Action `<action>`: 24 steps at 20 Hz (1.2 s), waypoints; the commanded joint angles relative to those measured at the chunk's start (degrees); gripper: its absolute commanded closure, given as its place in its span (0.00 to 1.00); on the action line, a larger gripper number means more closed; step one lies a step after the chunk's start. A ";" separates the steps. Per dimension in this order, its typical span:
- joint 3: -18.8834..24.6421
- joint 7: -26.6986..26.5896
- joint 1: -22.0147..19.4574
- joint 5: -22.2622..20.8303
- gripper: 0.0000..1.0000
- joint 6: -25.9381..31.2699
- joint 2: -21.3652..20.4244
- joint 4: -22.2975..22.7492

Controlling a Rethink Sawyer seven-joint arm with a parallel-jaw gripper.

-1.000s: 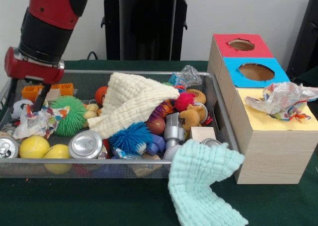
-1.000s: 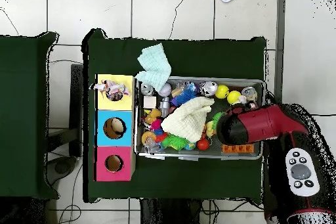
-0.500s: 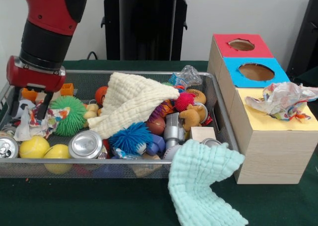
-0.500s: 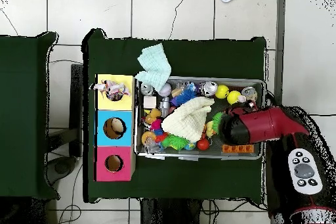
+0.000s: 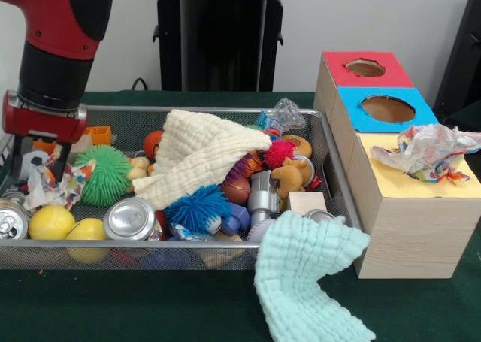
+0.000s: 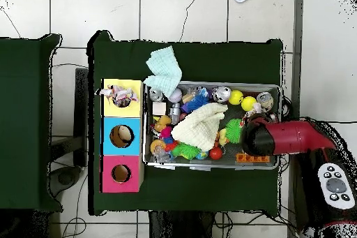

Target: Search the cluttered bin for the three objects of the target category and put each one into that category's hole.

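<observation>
The wire-mesh bin (image 5: 331, 178) fills the left and centre of the front view, with the three-hole box (image 5: 391, 199) against its right side: red hole far, blue in the middle, yellow nearest. One crumpled printed wrapper (image 5: 427, 152) already lies over the yellow hole, sprawled across its top, not dropped in. A cream cloth (image 5: 199, 155) drapes over the middle of the clutter and a mint cloth (image 5: 308, 270) hangs over the bin's near right rim. At the far left the gripper (image 5: 36, 164) stands low in the bin, its dark fingers wide open around a second crumpled wrapper (image 5: 52, 186), which lies beside the green spiky ball (image 5: 105, 175). The likely risk is the thin paper: a pinch on one loose fold could tear or slip during the long carry rightward, or the trailing wrapper could snag the ball or the cream cloth.
</observation>
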 commanded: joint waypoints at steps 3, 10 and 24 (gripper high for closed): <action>6.21 -0.34 -3.99 5.33 0.00 2.11 6.19 4.64; 9.18 -0.44 -7.16 7.67 0.00 -0.86 6.18 7.20; 7.75 -0.58 -2.68 1.15 1.00 -11.12 -0.56 11.58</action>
